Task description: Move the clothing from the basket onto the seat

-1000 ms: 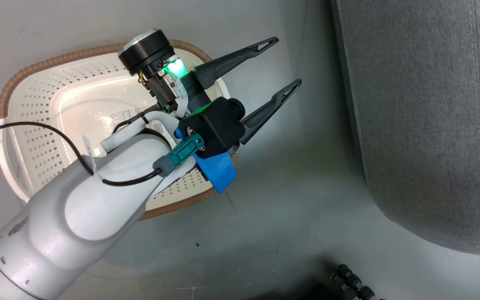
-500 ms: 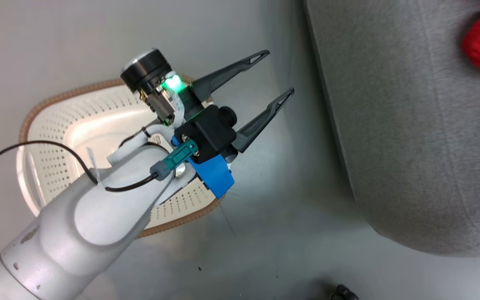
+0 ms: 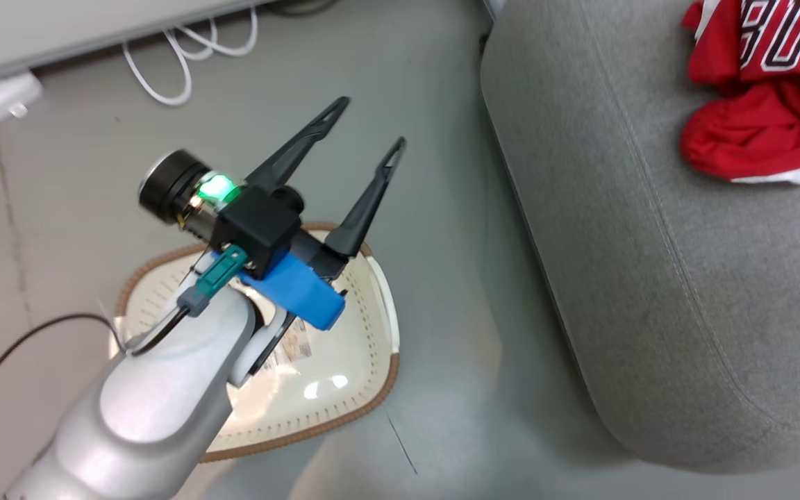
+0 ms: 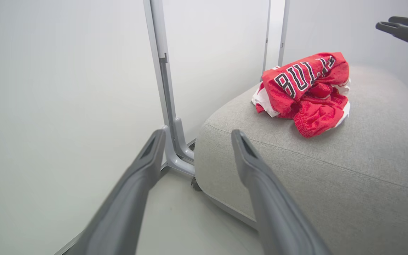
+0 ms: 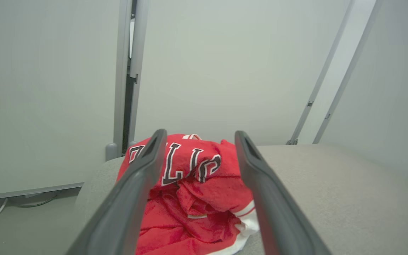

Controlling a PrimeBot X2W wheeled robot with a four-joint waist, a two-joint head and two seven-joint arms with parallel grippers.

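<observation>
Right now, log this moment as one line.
red white-trimmed sports garments: heaped on grey woven-fabric seat | cream perforated plastic basket: no garments visible | left gripper: open | right gripper: open

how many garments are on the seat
2, bunched together on the seat: the lettered one on top, the plain red one beneath it. More could be hidden underneath.

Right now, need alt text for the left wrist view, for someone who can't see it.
A crumpled heap of red clothing with black-and-white BULLS lettering lies on top of a large grey seat, right of centre. In the foreground the left gripper reaches up from the bottom edge, jaws open and empty. Pale partition panels stand behind.
</observation>
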